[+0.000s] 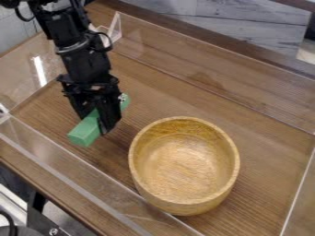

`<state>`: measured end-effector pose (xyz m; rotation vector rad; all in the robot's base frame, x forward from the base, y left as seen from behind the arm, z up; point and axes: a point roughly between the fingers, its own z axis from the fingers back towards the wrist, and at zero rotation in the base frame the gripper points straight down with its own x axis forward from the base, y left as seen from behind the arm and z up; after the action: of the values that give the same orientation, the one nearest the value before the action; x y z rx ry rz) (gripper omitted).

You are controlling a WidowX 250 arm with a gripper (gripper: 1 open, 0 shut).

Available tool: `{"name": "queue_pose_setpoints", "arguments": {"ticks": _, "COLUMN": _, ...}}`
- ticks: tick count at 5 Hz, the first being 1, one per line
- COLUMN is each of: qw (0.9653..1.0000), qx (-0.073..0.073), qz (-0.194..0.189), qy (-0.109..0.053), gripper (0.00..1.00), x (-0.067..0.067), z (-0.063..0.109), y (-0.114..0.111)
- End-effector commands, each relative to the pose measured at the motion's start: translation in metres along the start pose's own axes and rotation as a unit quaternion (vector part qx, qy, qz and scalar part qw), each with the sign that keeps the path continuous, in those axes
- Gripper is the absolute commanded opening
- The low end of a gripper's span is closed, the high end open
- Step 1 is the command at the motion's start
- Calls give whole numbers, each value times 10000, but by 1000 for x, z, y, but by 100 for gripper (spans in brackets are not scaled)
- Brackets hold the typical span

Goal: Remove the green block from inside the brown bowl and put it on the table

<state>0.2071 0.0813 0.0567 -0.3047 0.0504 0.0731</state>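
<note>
- Where the black pincer (pixel 99 118) points steeply down at the left of the view, its fingers are clenched around the middle of the green block (pixel 85 131).
- Green block: tilted, upper end showing beyond the dark fingers, lower end down at the table (pixel 209 88); whether that end actually touches the wood cannot be told from this angle.
- Block sits outside the bowl (pixel 185 164), to its left, apart from the rim.
- Arm (pixel 72 46): black, jointed, with cabling visible, rising from the pincer toward the upper left corner of the view.
- Surface: brown wood-grain tabletop with darker streaks running diagonally across the view; matte, with a few pale glare patches.
- Clear acrylic walls (pixel 74 175) edge the work area; the near wall runs along the lower left, another stands behind the arm at the upper left, and a thin edge shows at the right.
- Room: beyond the far wall, a pale grey marbled surface (pixel 234 26) fills the upper right; a dark strip lies along the far right edge of the tabletop. Bottom left corner shows dark hardware below the table edge, too blurred to identify.
- Container: round, light tan wooden bowl with a thick rim and visible grain, upright on the table at lower centre-right, near the front wall.
- Bowl contents: only bare wood grain shows across the inner floor and walls.
</note>
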Motion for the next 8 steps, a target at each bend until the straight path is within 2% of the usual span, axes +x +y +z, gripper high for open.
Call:
{"name": "queue_pose_setpoints", "arguments": {"ticks": 1, "qw": 9998, "qx": 92, "qz": -7, "qy": -171, "gripper": 0, "x": 10, "z": 11, "y": 4}}
{"name": "queue_pose_setpoints", "arguments": {"ticks": 8, "qw": 9998, "qx": -43, "qz": 159, "qy": 94, "gripper": 0, "x": 22, "z": 9, "y": 12}}
